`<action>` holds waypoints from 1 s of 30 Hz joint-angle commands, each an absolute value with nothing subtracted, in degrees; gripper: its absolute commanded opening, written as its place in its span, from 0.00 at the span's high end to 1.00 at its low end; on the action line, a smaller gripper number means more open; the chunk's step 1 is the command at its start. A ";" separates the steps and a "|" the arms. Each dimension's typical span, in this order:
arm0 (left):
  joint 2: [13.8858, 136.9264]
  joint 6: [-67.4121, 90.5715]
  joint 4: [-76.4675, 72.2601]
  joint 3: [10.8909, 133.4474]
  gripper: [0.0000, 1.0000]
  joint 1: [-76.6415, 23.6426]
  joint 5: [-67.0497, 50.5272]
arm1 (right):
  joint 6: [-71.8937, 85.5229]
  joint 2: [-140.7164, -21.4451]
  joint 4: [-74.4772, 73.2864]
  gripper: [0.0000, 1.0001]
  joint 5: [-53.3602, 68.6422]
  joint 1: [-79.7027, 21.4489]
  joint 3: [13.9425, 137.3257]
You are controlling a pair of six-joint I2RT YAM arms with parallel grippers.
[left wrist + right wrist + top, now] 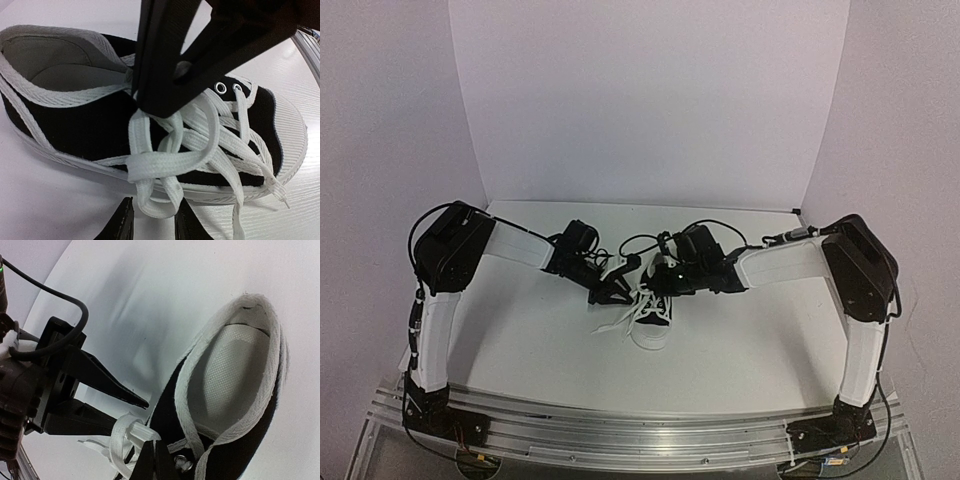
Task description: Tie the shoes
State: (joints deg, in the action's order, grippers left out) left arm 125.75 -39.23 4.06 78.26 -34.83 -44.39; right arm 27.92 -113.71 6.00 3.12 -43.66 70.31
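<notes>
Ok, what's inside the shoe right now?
Only the pale insole shows inside the shoe, with nothing lying on it at the heel end. Toward the toe, the inside is covered by the laces and the right gripper.

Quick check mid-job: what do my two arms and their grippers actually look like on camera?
The left arm and right arm match: white link shells with black joint housings. The left gripper and right gripper are matte black, with tapered, pointed fingers. Black cables loop loose near the wrists.
</notes>
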 commanded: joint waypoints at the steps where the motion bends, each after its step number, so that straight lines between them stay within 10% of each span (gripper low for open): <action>1: 125.01 -38.78 5.21 81.29 0.68 -34.90 -46.58 | 28.56 -111.30 7.13 1.00 2.34 -43.42 69.70; 11: 125.07 -37.89 4.96 82.21 0.58 -35.40 -46.98 | 28.40 -111.85 7.38 1.00 2.89 -43.42 69.97; 17: 124.38 -37.83 6.64 82.23 0.97 -35.60 -47.97 | 28.73 -111.97 7.69 1.00 2.81 -43.42 69.60; 30: 121.67 -41.30 14.27 83.32 1.00 -39.20 -41.49 | 31.93 -109.65 7.73 0.78 1.90 -43.42 66.80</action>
